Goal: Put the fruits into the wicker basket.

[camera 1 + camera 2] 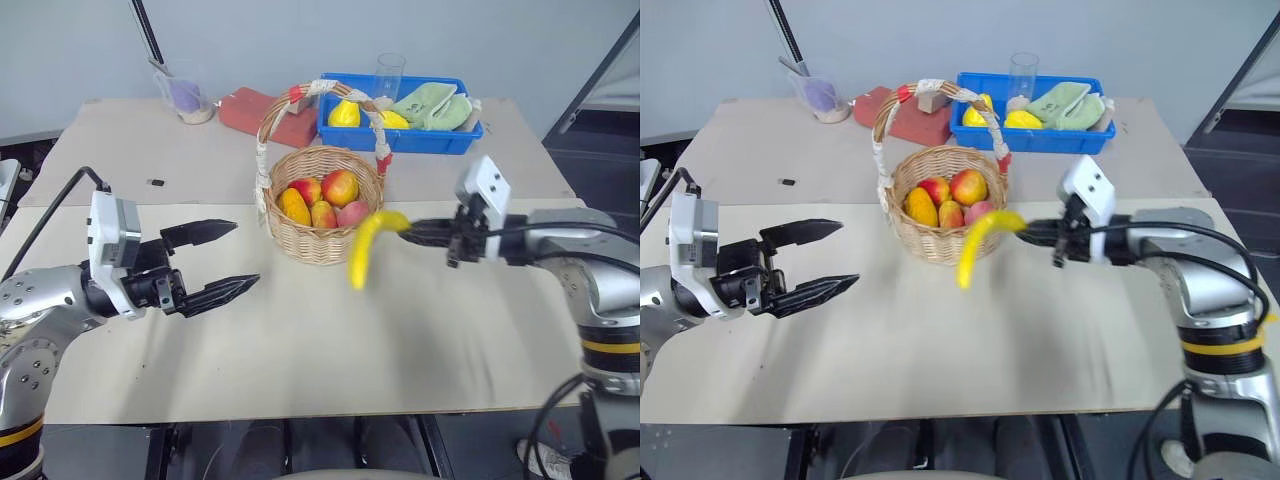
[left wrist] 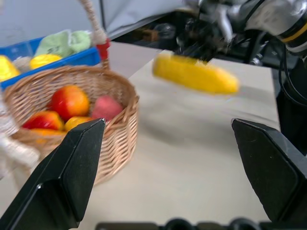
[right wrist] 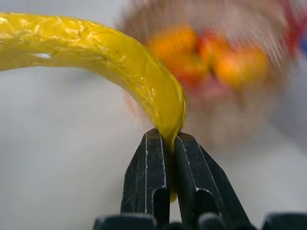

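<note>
One fruit left: the banana (image 1: 366, 246) hangs above the counter (image 1: 300, 350), pinched by its tip in the right gripper (image 1: 412, 232), just right of the wicker basket (image 1: 322, 232), probably for dropping in. Left gripper (image 1: 222, 260) sits wide apart, idle, well left.

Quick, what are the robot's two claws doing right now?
Left gripper: open, empty.
Right gripper: shut on the banana's tip, beside the wicker basket.
</note>
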Robot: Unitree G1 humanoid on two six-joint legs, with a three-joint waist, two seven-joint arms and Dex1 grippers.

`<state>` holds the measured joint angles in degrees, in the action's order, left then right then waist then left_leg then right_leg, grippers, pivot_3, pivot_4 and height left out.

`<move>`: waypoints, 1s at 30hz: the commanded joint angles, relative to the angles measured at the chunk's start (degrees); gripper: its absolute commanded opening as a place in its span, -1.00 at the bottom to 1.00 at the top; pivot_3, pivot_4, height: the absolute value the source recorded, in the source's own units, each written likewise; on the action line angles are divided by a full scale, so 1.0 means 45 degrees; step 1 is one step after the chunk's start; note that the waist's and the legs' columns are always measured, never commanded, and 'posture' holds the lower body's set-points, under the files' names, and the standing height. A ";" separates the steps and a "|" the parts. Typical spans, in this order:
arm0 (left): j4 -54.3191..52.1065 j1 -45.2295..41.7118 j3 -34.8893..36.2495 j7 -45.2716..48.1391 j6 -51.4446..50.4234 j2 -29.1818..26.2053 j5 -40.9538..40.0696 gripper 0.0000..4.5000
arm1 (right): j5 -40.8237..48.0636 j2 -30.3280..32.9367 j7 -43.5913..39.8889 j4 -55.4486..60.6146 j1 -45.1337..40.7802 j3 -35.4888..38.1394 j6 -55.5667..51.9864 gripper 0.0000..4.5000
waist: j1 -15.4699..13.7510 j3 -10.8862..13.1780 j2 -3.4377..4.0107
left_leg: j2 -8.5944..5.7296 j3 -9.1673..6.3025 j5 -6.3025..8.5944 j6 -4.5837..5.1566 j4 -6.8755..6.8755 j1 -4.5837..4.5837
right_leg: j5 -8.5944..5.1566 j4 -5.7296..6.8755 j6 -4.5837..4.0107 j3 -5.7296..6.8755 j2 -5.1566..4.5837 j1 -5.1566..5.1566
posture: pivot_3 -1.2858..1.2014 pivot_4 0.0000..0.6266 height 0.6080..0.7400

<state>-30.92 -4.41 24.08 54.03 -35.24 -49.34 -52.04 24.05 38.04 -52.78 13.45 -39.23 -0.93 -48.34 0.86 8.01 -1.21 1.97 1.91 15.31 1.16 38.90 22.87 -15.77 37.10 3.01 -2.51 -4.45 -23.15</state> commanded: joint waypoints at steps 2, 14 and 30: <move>-0.0518 0.0258 0.0713 -0.0224 -0.0165 -0.0229 -0.0493 1.00 | -0.0793 -0.1814 0.1976 -0.1413 -0.1894 -0.0652 0.0440 -0.99 | -0.0042 -0.0001 -0.0001 | -0.0006 -0.0004 -0.0002 -0.0004 0.0000 0.0007 | 0.0000 0.0002 -0.0001 0.0010 -0.0004 -0.0001 | 0.03 -0.52 1.00; -0.0646 -0.0246 0.1033 -0.1613 -0.0247 0.0117 -0.1639 1.00 | -0.2883 -0.3859 0.3721 -0.5409 -0.3589 -0.1406 0.3051 -0.99 | 0.0027 -0.0001 0.0000 | -0.0008 -0.0012 -0.0021 -0.0036 -0.0003 0.0060 | 0.0004 0.0027 0.0002 0.0024 -0.0005 -0.0029 | 0.03 -0.52 1.00; -0.0261 -0.0992 0.0076 -0.1560 0.0141 0.0091 -0.1031 1.00 | -0.1351 -0.2260 0.1812 -0.0797 -0.1701 -0.1039 0.1261 0.12 | -0.0068 0.0000 0.0001 | -0.0012 -0.0026 -0.0021 -0.0035 -0.0007 0.0063 | 0.0005 0.0023 0.0000 0.0033 -0.0005 -0.0023 | 0.03 -0.52 1.00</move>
<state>-31.53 -8.27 24.38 46.41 -35.94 -48.61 -57.29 15.55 26.06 -42.41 4.81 -47.12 -8.22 -41.44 0.55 8.01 -1.21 1.90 1.79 15.22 1.00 38.87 23.17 -15.75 37.20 3.01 -2.35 -4.49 -23.25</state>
